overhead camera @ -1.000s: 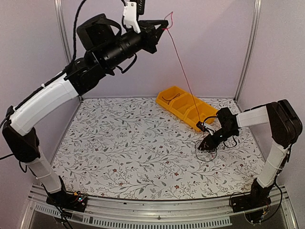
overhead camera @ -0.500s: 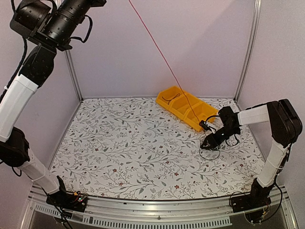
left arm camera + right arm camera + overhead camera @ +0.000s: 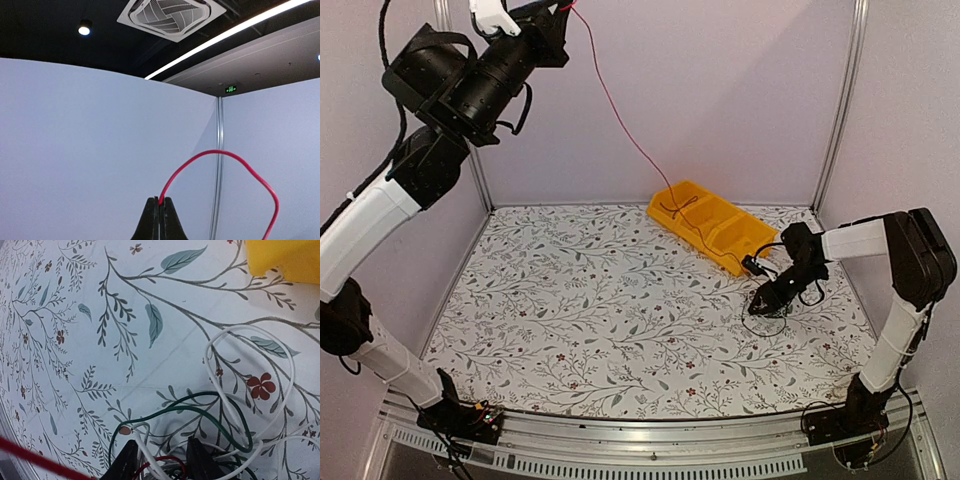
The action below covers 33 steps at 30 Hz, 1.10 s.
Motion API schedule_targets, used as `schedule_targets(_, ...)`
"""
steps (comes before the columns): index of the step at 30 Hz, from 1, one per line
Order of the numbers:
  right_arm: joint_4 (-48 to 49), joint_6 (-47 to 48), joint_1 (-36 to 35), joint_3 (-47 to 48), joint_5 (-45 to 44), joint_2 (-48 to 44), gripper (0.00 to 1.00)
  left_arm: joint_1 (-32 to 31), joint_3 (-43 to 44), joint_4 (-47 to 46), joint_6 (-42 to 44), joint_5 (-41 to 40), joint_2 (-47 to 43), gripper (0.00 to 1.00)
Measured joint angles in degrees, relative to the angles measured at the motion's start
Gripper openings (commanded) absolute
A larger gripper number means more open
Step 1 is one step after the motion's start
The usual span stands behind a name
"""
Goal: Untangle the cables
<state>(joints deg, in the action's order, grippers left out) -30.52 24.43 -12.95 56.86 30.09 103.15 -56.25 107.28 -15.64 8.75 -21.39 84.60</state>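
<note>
Floral table (image 3: 600, 300) fills the middle of the overhead frame, with the yellow tray (image 3: 690, 240) right of centre at its back. Your left gripper (image 3: 159, 212), upper left and high off the table, is clamped on the red cable (image 3: 220, 152), which slants down over the tray toward the cables (image 3: 763, 320) piled at centre right. Your right gripper (image 3: 160, 465) sits on that pile, jaws part-way apart with strands between them; can't tell whether it pinches any. Expect the wires to be light, limp, springy, snag-prone, with slick insulation. Take one strand near a free end or an open bend like the white loop (image 3: 250, 327), clear of crossings, and pull gently
</note>
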Motion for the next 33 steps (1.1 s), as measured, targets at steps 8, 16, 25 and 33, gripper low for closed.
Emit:
schedule_targets(8, -7.91, 6.58, 0.0, 0.0, -0.28, -6.34, 0.53, 6.01, -19.89, 2.97, -7.65, -4.02, -6.6, 0.0)
schedule_targets(16, -10.54, 13.0, 0.0, 2.47, 0.59, -9.6, 0.51, 11.1, -29.07, 4.85, -16.22, -5.05, -14.38, 0.0)
schedule_targets(25, -10.73, 17.59, -1.84, 9.94, -0.52, -4.48, 0.48, 12.35, -36.24, 7.13, -21.4, -4.52, -15.67, 0.0)
schedule_targets(33, -13.73, 22.91, -3.48, 13.4, -1.18, 2.38, 0.49, 12.68, -36.98, 7.87, -22.93, -4.33, -15.69, 0.0)
